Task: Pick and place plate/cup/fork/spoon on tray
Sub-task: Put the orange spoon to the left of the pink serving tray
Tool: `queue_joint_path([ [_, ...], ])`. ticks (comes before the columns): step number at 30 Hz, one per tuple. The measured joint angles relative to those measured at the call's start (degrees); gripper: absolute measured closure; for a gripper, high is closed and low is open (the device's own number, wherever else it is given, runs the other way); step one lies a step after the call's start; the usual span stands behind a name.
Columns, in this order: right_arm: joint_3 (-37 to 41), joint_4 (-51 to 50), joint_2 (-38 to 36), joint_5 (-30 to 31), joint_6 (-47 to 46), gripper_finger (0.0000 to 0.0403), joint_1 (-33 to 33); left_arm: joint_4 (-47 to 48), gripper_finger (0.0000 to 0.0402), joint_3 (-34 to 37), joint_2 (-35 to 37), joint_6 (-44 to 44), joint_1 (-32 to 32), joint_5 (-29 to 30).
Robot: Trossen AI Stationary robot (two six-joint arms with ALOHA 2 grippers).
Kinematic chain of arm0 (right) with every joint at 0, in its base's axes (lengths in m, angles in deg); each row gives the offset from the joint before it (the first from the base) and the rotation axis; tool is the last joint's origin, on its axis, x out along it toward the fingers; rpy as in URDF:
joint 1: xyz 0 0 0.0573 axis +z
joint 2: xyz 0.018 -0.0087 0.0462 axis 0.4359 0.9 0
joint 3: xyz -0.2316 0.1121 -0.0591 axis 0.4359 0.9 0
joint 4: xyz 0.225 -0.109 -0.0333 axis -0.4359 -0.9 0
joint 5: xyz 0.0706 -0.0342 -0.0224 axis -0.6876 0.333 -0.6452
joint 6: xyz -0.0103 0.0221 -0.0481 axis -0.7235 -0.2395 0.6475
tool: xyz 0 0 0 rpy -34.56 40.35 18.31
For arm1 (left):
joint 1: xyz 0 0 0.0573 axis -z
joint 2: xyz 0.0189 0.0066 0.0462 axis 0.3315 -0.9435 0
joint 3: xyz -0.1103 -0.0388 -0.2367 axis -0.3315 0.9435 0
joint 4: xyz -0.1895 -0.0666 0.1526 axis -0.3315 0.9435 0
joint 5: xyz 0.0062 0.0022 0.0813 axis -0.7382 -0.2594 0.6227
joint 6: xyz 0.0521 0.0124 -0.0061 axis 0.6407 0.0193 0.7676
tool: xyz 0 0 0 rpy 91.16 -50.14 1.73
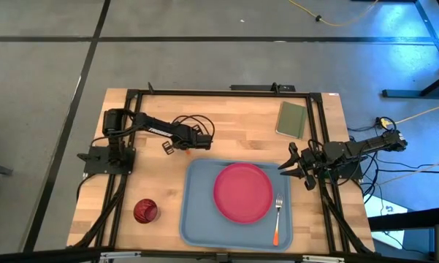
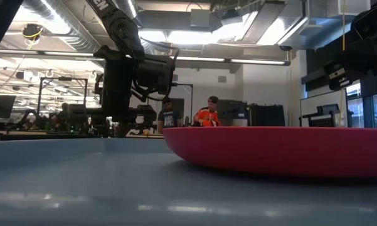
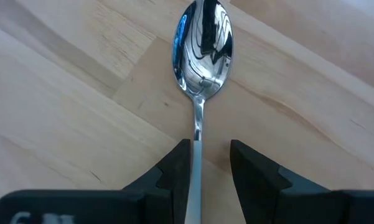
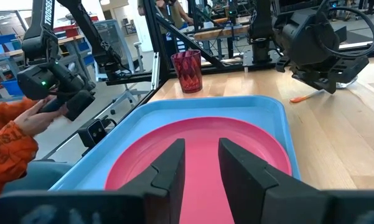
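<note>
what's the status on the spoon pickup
Left gripper open, fingers astride the spoon stem on bare table. Right gripper open, parked beside the tray. Nothing in the way.

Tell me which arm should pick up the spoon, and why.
Left. The left claw already straddles the spoon handle on the bare wood, fingers open on either side. The right claw waits at the tray's far right corner, farther from the spoon.

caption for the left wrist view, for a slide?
Left gripper open, fingers straddling the spoon stem as it lies on the wooden table, ahead of pickup.
</note>
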Motion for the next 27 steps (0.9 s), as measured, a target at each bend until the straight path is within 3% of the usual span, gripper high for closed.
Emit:
queue_joint_path([
  [21, 0.00, 0.00, 0.00, 0.00, 0.00, 0.0301, -0.01, 0.82, 0.0296, -0.11, 0.02, -0.23, -0.48, -1.83],
  [27, 0.00, 0.00, 0.00, 0.00, 0.00, 0.0301, 0.00, 1.56, 0.0296, -0.11, 0.08, -4.38, -0.53, -3.97],
])
